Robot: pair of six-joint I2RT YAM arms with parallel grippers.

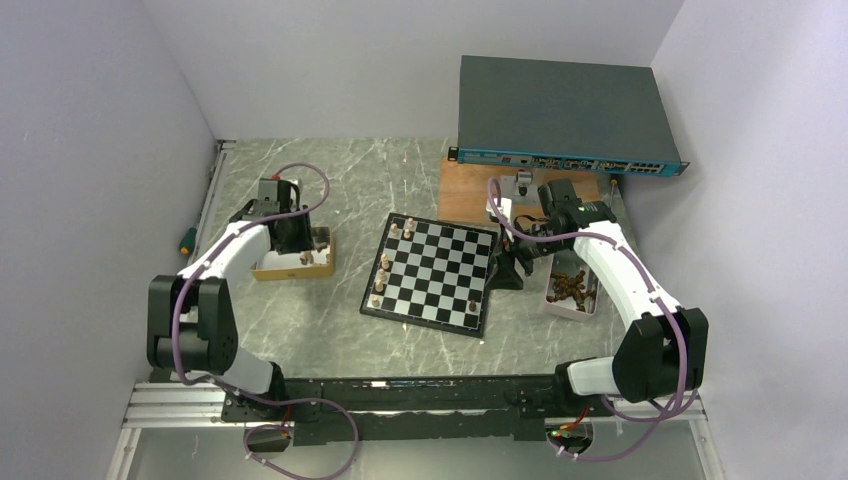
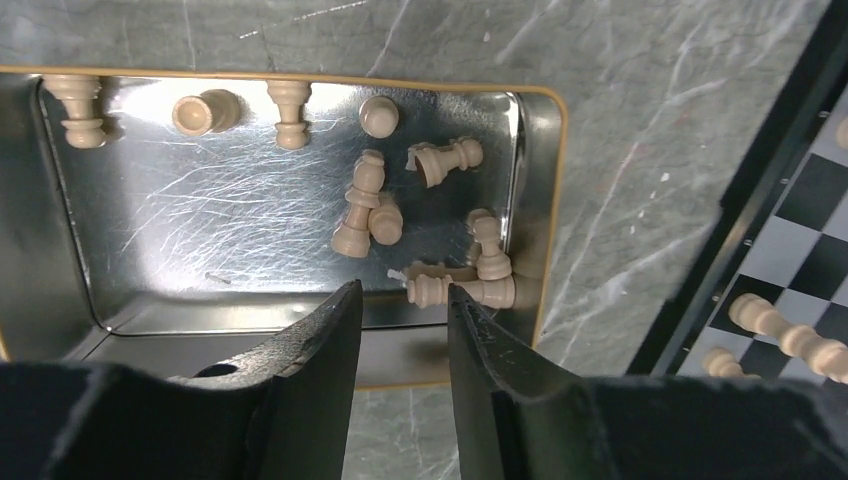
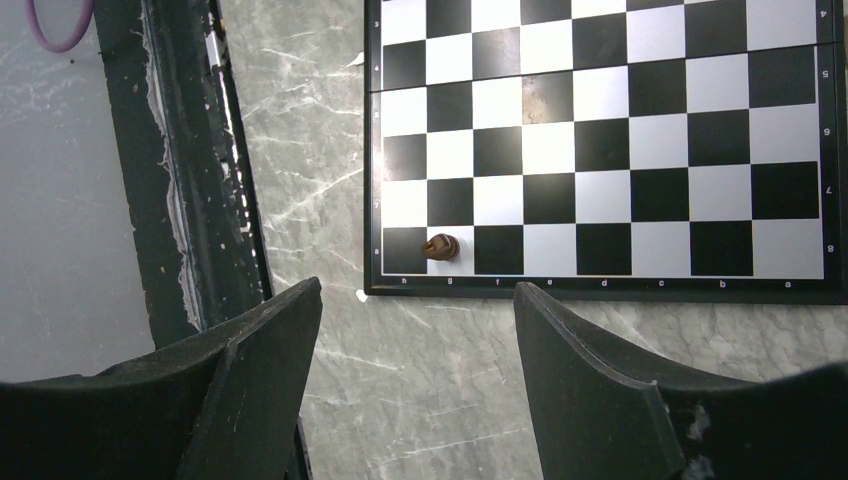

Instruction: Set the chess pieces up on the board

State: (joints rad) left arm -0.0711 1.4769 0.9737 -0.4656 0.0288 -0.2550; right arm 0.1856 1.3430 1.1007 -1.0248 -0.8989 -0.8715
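Lower the left claw, narrowly parted and empty above the tin, so its jaws straddle the stem of the light piece lying at the near wall, then close; the right claw hovers wide and empty beside the board.

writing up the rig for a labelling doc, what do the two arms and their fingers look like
Both the left arm and right arm have smooth white link shells with chunky black joint housings. A thin purple cable loops loosely along each. The fingers are matte black, broad at the root and tapering to blunt tips. No markings show.
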